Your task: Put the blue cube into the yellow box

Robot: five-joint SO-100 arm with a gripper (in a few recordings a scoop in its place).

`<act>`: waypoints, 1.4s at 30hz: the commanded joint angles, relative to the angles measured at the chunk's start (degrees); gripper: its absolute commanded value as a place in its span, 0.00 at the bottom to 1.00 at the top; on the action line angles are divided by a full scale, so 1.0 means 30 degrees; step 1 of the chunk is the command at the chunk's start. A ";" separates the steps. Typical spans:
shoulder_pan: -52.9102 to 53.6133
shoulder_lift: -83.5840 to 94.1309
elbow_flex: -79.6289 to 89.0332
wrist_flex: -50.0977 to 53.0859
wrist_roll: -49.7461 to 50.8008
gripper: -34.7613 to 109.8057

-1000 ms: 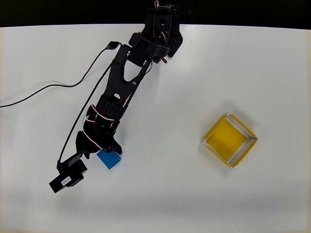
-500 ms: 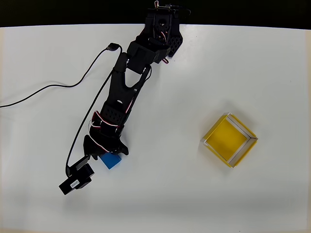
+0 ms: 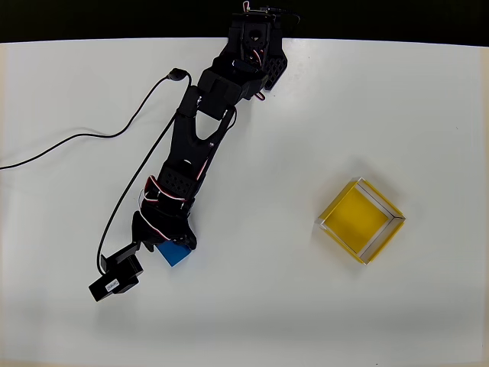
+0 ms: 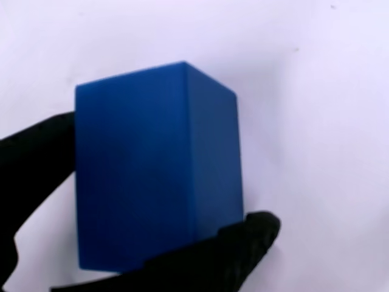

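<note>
The blue cube [image 3: 176,256] rests on the white table at the lower left of the overhead view, half covered by my black gripper [image 3: 169,244]. In the wrist view the blue cube [image 4: 152,176] is large and close, and my gripper [image 4: 164,176] is still closing around it: one black finger [image 4: 42,146] is at its left face and the other finger [image 4: 243,234] is at its lower right edge. The yellow box [image 3: 359,218], a shallow tray with pale walls, sits turned like a diamond far to the right, with nothing in it.
My arm stretches from its base [image 3: 256,38] at the table's top edge down to the cube. A black cable [image 3: 76,138] trails across the table's left side. Bare white table lies between the cube and the box.
The gripper has come down and is closing around the cube. The wrist end shifted slightly right and then back left, while the cube stayed almost in place.
</note>
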 commanded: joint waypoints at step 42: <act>-1.0195 2.0010 1.0107 -0.2666 0.5713 0.35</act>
